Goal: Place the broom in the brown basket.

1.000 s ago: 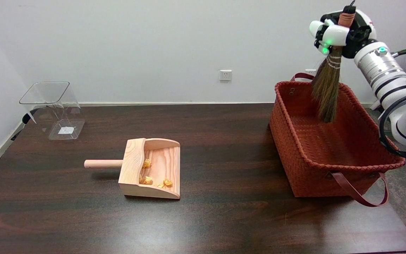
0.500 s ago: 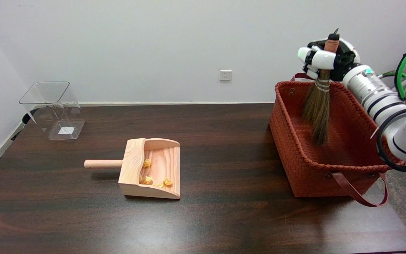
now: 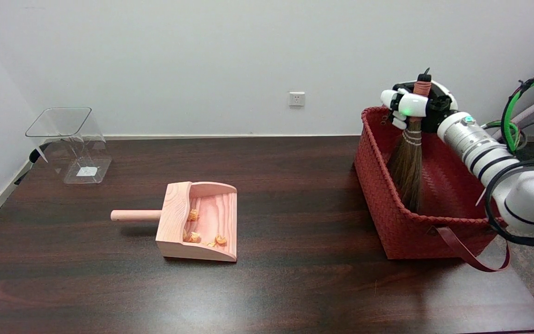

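Observation:
The brown woven basket (image 3: pixel 390 218) stands at the right end of the dark table. My right hand (image 3: pixel 410 106) hangs over the basket's far left part and grips the broom (image 3: pixel 408 169) by the upper part of its handle. The broom hangs nearly upright, bristles down, inside the basket. Its bristle tips reach down near the basket floor behind the near wall; whether they touch it I cannot tell. The handle's top sticks up above my hand.
A wooden dustpan (image 3: pixel 197 221) with several orange scraps in it lies at the table's middle, handle pointing left. A clear plastic bin (image 3: pixel 70 144) sits at the far left. The basket's leather strap (image 3: pixel 473 255) hangs over its front right corner.
My right hand has come down and a little to the left with the broom. The bristles have sunk from above the rim deep into the basket.

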You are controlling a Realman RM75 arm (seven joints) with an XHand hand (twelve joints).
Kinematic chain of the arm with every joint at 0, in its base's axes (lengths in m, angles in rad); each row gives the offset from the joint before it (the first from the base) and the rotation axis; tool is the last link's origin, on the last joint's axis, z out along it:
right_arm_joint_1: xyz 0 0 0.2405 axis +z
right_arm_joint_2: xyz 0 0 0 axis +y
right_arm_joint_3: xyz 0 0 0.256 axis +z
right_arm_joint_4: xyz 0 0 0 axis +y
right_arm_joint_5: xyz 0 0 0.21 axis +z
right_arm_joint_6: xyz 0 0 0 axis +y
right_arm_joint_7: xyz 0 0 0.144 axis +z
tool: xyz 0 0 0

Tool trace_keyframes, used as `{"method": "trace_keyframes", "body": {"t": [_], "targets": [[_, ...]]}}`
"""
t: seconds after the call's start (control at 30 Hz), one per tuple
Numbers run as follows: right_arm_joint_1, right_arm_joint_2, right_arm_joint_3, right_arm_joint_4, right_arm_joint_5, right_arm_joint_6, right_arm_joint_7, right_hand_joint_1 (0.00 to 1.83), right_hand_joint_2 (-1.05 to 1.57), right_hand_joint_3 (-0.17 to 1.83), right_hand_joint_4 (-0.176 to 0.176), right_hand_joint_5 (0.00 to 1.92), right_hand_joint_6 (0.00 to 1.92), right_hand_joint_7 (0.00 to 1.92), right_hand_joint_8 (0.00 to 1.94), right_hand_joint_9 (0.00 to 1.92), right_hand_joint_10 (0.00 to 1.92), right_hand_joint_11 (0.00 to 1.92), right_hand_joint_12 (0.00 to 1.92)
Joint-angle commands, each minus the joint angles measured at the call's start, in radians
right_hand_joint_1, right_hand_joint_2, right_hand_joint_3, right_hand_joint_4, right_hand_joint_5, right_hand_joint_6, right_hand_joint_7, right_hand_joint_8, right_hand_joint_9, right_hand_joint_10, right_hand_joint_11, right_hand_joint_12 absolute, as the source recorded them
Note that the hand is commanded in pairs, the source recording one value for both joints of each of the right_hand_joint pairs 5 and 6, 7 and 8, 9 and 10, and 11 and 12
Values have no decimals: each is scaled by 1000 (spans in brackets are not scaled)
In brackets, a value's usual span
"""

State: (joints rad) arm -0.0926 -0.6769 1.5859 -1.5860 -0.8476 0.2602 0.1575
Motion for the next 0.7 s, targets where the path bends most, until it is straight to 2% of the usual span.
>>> {"method": "trace_keyframes", "body": {"t": [0.03, 0.37, 0.7], "targets": [[-8, -66, -99, -44, -4, 89, 0, 1370, 794, 936, 0, 1920, 1920, 1920, 1920, 1920, 1920, 1920, 1920], [31, -126, -170, -65, -52, 89, 0, 1382, 706, 985, 0, 1920, 1920, 1920, 1920, 1920, 1920, 1920, 1920], [37, -132, -204, -84, -58, 89, 0, 1331, 592, 984, 0, 1920, 1920, 1920, 1920, 1920, 1920, 1920, 1920]]}}
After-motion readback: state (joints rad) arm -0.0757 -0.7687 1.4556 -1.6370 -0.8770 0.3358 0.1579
